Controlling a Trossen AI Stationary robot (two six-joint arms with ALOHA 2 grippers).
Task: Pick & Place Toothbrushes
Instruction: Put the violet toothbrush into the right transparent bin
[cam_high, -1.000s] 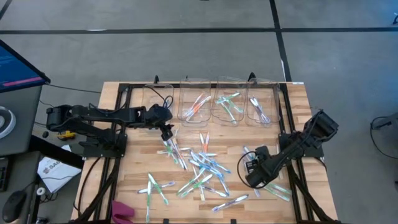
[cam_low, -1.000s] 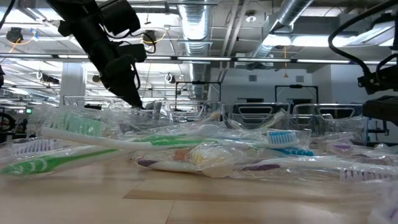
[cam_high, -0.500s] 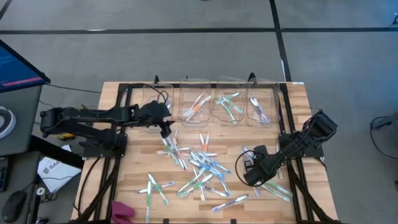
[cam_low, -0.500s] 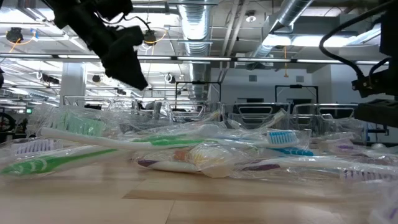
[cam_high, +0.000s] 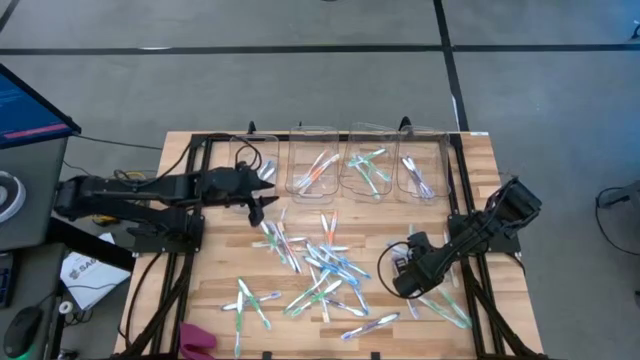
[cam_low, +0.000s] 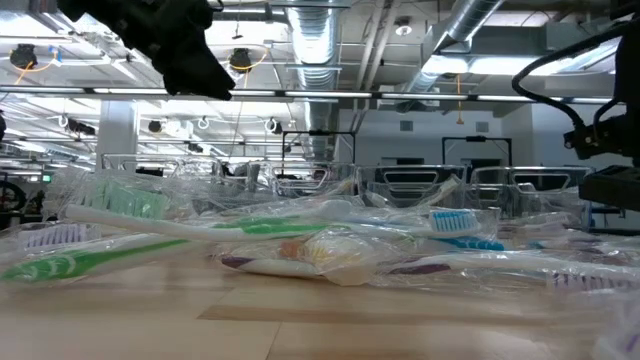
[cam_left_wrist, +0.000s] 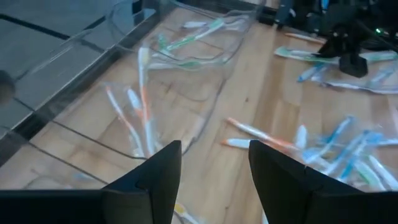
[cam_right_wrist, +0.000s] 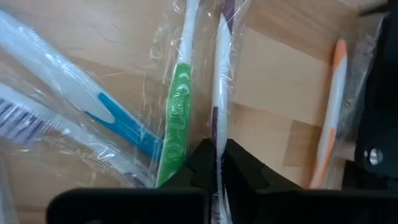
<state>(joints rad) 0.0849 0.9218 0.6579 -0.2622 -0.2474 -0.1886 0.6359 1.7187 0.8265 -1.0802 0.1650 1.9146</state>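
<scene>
**Right gripper clamped on a purple toothbrush; left gripper empty and apart**

High view: The toothbrushes (cam_high: 322, 262) lie scattered across the middle of the wooden table (cam_high: 180, 300), most in clear wrappers. More sit inside the clear bins (cam_high: 340, 165) lined up along the far edge. The left gripper (cam_high: 262, 199) hangs over the table just in front of the leftmost bin, at the far-left edge of the scatter. The right gripper (cam_high: 398, 272) is low at the right side of the scatter, among wrapped brushes.

Low view: Wrapped toothbrushes (cam_low: 300, 240) fill the foreground on the tabletop, green and blue accents showing. The left gripper (cam_low: 190, 60) is raised well above them at the upper left, nothing in it. The right arm shows only in part at the right edge.

Left wrist view: The left gripper (cam_left_wrist: 214, 168) has its fingers (cam_left_wrist: 155, 180) apart with nothing between them. A bin holding brushes lies ahead.

Right wrist view: The right gripper (cam_right_wrist: 219, 163) has its fingers together, pinching a wrapped purple toothbrush (cam_right_wrist: 221, 74). A green-handled brush (cam_right_wrist: 177, 124) lies just beside it, an orange one (cam_right_wrist: 329, 106) farther off.
</scene>
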